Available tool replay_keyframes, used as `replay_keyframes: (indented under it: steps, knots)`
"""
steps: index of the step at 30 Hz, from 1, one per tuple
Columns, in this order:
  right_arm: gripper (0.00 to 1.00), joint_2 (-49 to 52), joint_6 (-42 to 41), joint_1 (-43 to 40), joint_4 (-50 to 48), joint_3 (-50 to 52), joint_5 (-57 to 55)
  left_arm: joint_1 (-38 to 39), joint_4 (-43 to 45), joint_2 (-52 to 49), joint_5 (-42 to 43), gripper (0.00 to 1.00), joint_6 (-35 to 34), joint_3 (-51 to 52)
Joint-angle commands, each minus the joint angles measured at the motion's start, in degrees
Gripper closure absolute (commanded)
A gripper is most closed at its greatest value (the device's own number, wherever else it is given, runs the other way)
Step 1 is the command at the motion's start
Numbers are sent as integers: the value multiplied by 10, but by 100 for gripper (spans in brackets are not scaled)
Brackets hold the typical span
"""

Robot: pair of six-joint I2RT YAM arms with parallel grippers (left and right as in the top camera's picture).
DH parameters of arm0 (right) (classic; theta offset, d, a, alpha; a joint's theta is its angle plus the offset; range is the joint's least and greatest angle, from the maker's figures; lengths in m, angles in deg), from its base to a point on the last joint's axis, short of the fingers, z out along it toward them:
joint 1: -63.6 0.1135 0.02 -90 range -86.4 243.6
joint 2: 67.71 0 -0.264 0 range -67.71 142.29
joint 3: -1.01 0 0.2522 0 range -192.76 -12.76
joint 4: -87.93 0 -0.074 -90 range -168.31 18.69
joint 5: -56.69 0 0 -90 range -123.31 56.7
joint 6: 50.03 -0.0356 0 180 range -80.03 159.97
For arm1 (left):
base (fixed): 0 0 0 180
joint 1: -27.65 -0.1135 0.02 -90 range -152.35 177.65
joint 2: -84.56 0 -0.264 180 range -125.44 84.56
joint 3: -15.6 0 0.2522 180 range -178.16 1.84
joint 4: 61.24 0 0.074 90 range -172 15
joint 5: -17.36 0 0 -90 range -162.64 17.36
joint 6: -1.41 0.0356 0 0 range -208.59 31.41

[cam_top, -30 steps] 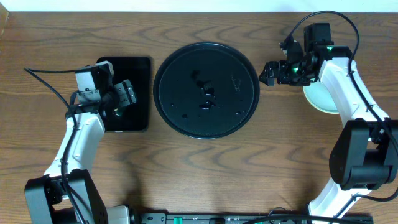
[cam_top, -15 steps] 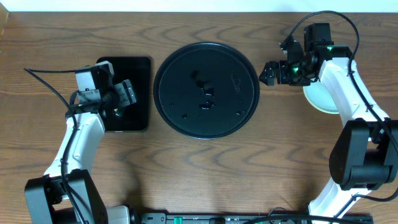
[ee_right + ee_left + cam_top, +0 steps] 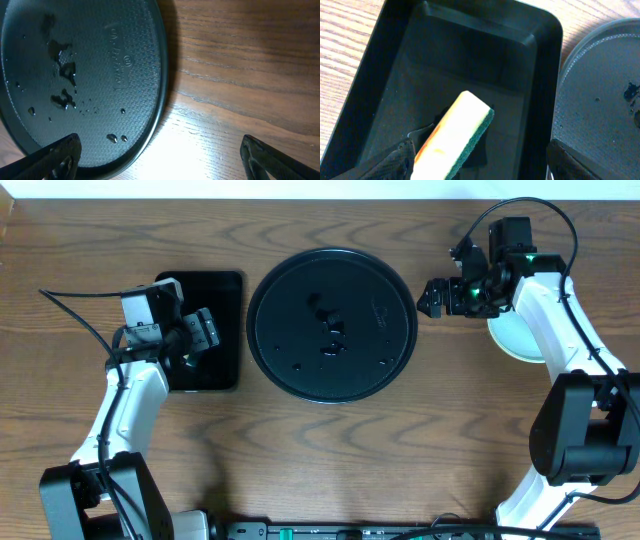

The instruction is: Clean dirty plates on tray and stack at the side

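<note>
- Black round tray (image 3: 331, 325) sits mid-table on the wood-grain table (image 3: 330, 460). Drops and small wet patches lie on its textured floor; the embossed lettering there is too small to read.
- Plates (image 3: 510, 340): a pale stack on the table, well R of the round tray and mostly hidden under the R arm (image 3: 560, 330). Only a crescent shows, so count, colours and smears can't be told.
- R gripper (image 3: 432, 297): hangs between the tray rim and the plates, jaws spread wide w/ nothing in them. The wrist cam shows its fingertips (image 3: 60, 159) at the bottom corners.
- L gripper (image 3: 205, 330): over the rectangular black tray (image 3: 215, 290), just L of the round one. Jaws wide apart, gripping nothing.
- Sponge (image 3: 456, 135): yellow w/ a green scrub side and an orange stain. It lies tilted in the rectangular tray between the L fingers, its near end cut off by the frame edge. Can't tell whether a finger touches it.
</note>
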Motion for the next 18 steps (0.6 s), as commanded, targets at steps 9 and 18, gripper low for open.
replay_keyframes:
  steps: [9,18]
  knots:
    - [1,-120,10,52,-1,3,-2,-1,2,0,-7,16,6,1]
    - [1,-365,17,65,-4,3,-14,-1,2,0,-7,15,6,1]
